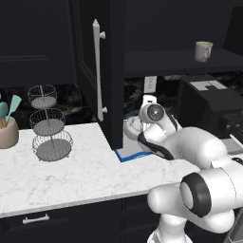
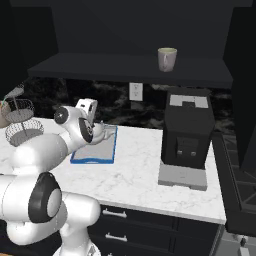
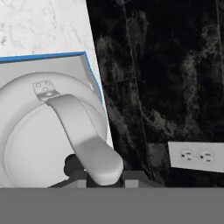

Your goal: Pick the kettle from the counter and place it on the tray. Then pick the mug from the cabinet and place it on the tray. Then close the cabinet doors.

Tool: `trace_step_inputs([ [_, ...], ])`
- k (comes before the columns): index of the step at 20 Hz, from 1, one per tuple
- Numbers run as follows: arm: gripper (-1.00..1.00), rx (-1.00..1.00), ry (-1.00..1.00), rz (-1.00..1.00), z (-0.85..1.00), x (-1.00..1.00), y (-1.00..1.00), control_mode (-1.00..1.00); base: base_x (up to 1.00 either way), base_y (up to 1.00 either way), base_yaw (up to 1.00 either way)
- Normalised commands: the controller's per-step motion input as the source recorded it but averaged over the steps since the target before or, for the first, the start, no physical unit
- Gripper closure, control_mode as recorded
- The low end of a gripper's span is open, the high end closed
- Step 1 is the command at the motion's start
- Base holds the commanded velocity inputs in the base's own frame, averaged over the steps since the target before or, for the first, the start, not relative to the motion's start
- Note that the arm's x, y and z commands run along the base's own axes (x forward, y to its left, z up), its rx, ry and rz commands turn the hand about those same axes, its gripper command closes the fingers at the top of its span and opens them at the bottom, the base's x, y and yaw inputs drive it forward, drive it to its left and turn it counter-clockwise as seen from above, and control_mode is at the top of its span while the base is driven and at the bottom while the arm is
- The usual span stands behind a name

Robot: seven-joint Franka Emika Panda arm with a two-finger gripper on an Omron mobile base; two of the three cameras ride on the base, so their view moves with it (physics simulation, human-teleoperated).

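Observation:
The white kettle (image 3: 26,131) sits over the back corner of the blue-rimmed grey tray (image 3: 43,57), next to the dark backsplash. Its arched handle (image 3: 83,131) runs up between the fingers of my gripper (image 3: 94,168), which looks shut on it. From the base cameras, the kettle (image 1: 132,127) (image 2: 103,131) peeks out behind my wrist above the tray (image 1: 126,155) (image 2: 95,155). The beige mug (image 1: 203,51) (image 2: 167,59) stands on the shelf of the open black cabinet. The left cabinet door (image 1: 114,71) stands swung out, with its bar handle (image 1: 98,71) facing me.
A black coffee machine (image 1: 209,104) (image 2: 187,132) stands on the marble counter (image 1: 71,171) right of the tray. A three-tier wire basket stand (image 1: 47,126) and a tan utensil holder (image 1: 7,130) stand to the left. A wall outlet (image 3: 197,155) is on the backsplash.

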Motion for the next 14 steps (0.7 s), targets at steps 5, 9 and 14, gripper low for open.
trace_step_inputs([
  [5,1.00,-0.03,0.00,0.00,-0.27,0.44,0.26,-1.00,0.00,0.00,0.00],
  [9,1.00,0.00,0.00,0.00,-0.30,0.42,0.10,-1.00,0.00,0.00,0.00],
  [14,1.00,0.00,0.03,0.00,-0.20,0.47,0.00,-1.00,0.00,0.00,0.00],
])
